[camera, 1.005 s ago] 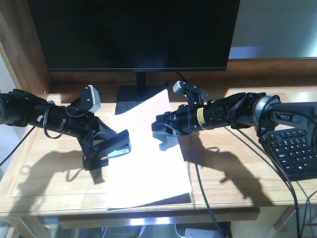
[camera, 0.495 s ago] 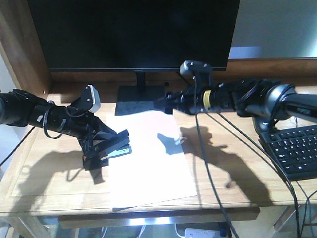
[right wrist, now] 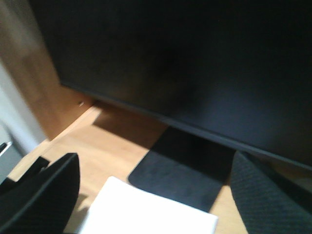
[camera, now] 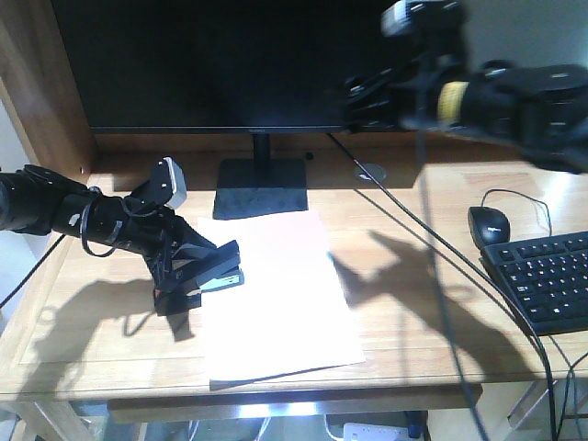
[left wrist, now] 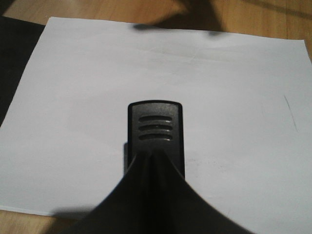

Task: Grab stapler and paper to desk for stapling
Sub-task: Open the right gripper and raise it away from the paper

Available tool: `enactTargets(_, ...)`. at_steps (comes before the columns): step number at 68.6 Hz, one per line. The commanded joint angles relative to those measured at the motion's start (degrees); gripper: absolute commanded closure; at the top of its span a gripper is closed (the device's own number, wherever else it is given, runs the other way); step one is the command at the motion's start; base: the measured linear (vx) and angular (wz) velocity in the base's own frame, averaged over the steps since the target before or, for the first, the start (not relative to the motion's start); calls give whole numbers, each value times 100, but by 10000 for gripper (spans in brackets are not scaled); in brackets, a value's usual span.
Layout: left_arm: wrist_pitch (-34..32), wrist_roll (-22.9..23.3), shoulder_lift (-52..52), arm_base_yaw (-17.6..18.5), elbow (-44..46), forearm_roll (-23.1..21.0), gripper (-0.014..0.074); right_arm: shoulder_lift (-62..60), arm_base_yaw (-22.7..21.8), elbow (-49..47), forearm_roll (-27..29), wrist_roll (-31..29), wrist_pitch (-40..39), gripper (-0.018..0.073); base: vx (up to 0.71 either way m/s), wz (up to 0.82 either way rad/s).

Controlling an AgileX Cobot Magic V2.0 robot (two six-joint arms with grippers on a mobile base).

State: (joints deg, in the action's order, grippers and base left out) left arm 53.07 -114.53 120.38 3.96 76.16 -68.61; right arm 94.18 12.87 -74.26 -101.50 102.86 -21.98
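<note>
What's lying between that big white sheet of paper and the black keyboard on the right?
Only bare light-oak wooden desk, with a thin black cable crossing that stretch. The front-facing view shows it.

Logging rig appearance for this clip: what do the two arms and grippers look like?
Both arms are black. The left arm carries a grey wrist camera and looped black cables, ending in a black left gripper. The right arm has a yellow band and a hanging black cable; the right gripper is blurred.

right gripper (camera: 356,99) lifted off paper (camera: 276,294), up before monitor (camera: 248,55); paper settled flat
</note>
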Motion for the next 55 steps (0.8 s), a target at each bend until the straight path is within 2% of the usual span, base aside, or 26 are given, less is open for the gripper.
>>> enactTargets(1, 157, 49, -326, 6, 128, -324, 603, -849, -268, 305, -71, -205, 362, -27, 0, 0)
enactTargets(10, 157, 49, -326, 6, 128, -324, 603, -1694, -617, 994, -71, -415, 529, -27, 0, 0)
enactTargets(25, 157, 49, -326, 6, 128, -324, 603, -3159, -1077, 2062, -71, -408, 893, -26, 0, 0)
enactTargets(55, 157, 49, -326, 6, 128, -324, 603, -6016, -1147, 4099, -71, -402, 1072, -24, 0, 0)
